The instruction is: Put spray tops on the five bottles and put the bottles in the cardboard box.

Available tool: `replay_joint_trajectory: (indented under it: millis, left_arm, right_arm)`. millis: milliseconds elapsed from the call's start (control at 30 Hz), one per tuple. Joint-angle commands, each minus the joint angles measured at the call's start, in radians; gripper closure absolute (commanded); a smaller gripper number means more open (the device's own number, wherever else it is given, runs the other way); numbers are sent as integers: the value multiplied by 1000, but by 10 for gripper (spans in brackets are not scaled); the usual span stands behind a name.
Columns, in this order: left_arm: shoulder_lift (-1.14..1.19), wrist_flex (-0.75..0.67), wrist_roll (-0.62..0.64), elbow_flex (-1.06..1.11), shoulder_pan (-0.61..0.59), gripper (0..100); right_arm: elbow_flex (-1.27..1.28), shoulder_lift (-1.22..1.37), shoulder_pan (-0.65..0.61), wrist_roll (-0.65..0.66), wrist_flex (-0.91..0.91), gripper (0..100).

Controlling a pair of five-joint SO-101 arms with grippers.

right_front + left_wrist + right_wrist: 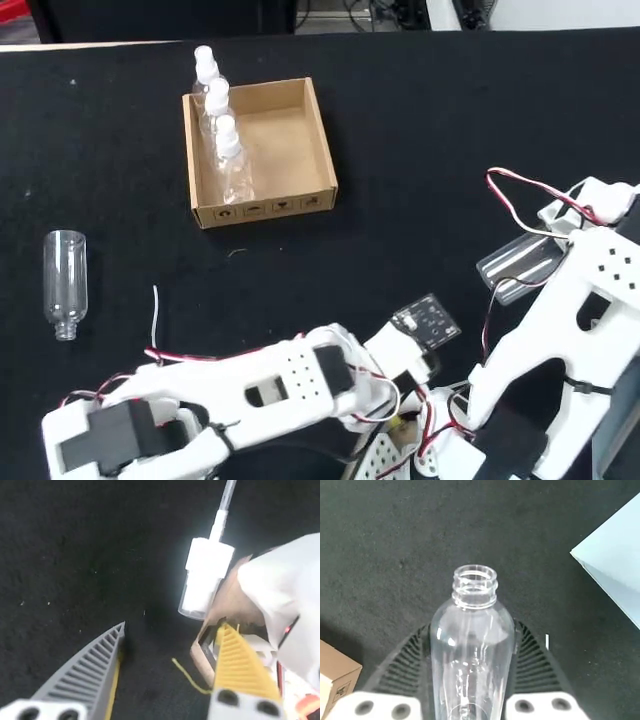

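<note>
One spray top [205, 577] lies just beyond the part-open left claw [173, 626], tube pointing away; right claw [473, 628] grips an uncapped bottle [475, 595].

Robotics lab bench, black-felt table [430, 140], white printed arms [270, 385] with exposed wires [515, 190], bare circuit board [428, 322]

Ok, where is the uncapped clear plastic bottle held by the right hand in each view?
High view: the uncapped clear plastic bottle sits far right, at the right arm's tip.
Left wrist view: a white spray top with a tube is there instead.
Right wrist view: the bottle stands between the right hand's fingers, neck pointing away.
Shared landmark: the brown cardboard box.
</note>
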Motion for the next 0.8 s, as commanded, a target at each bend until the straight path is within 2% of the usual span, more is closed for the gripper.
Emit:
replay_joint_trajectory:
  millis: [0, 400, 767]
  left_arm:
    - [18, 3, -25, -77, 10, 735]
    - [31, -46, -117, -77, 18, 737]
    - [32, -48, -144, -77, 16, 737]
  right_arm:
    - [-56, -54, 25, -6, -18, 988]
    - [-58, -50, 20, -6, -18, 988]
    - [-59, -48, 15, -6, -18, 988]
